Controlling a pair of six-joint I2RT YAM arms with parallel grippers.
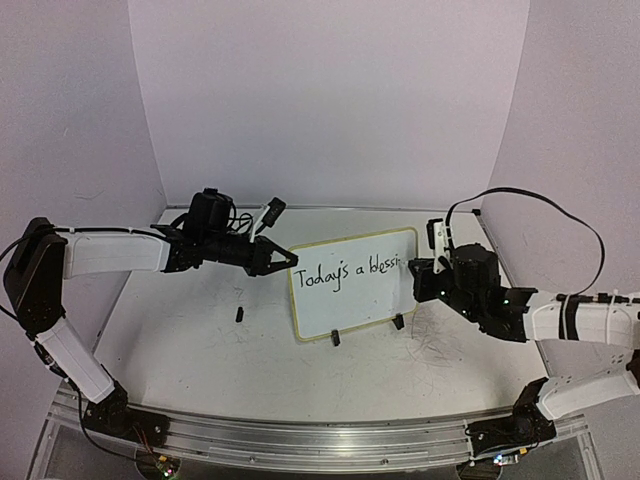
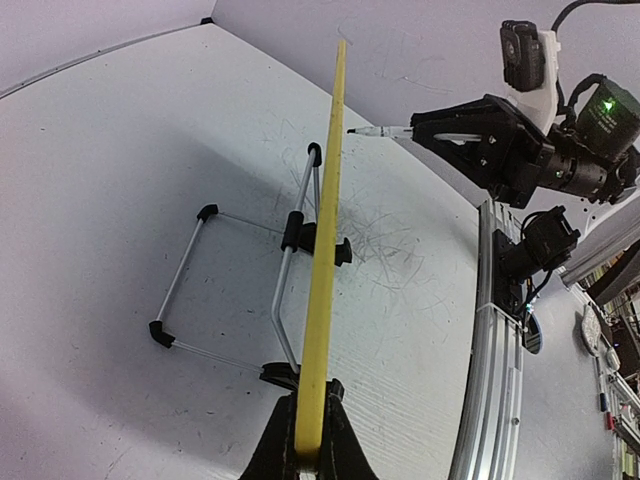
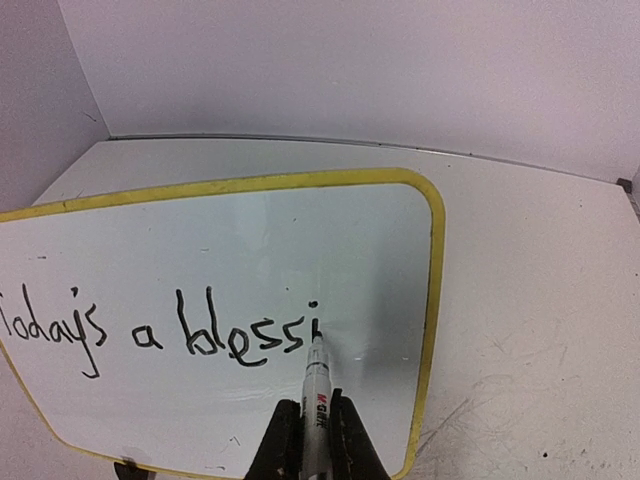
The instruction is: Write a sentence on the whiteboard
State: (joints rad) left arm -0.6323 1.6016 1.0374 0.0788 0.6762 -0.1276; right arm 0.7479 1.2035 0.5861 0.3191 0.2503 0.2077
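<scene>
Right wrist view had my right hand [image 3: 314, 425] closed tight on the marker [image 3: 316, 385], tip at the "i" of the unfinished sentence [image 3: 200, 335]. My left hand [image 2: 308, 450] clamped the edge of the whiteboard [image 2: 325, 250], upright on the tabletop [image 2: 120, 150]. Next, I judged: the "n", stroked lightly rightward.

The whiteboard [image 1: 352, 305], yellow-rimmed with rounded corners, stands on black clip feet at the centre of the table [image 1: 180, 330], apparently leaning slightly back. The sentence [image 1: 350, 272], in black marker, reads "Today's a blessi".

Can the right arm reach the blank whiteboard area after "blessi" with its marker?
Probably yes. The marker in the right gripper touches the whiteboard at the end of the sentence, and the board beside it is bare.
</scene>
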